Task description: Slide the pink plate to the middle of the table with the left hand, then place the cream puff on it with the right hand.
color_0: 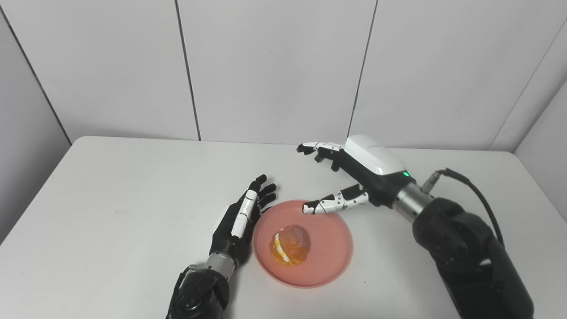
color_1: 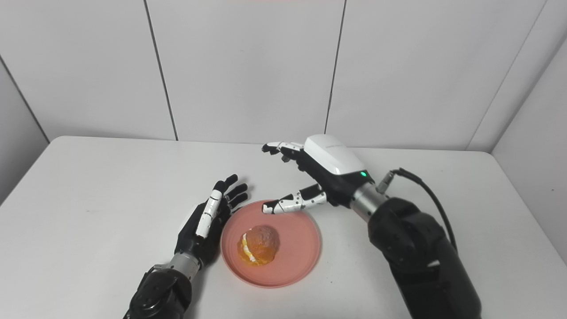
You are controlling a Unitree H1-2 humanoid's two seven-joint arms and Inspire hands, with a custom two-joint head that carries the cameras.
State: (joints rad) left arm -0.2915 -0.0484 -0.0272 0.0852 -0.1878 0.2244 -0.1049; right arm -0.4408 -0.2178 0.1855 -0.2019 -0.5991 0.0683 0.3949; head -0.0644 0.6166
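A pink plate [color_0: 328, 261] lies on the white table near its front middle, also in the right eye view [color_1: 297, 252]. A golden cream puff [color_0: 290, 244] with white filling sits on the plate, left of its centre. My left hand [color_0: 241, 217] is open with fingers straight, resting against the plate's left rim. My right hand [color_0: 350, 177] is open and empty, held above the plate's far edge, its thumb over the rim and its fingers spread toward the back.
The white table [color_0: 110, 199] has rounded corners and ends at grey wall panels behind. A black cable [color_0: 469, 186] loops from my right wrist.
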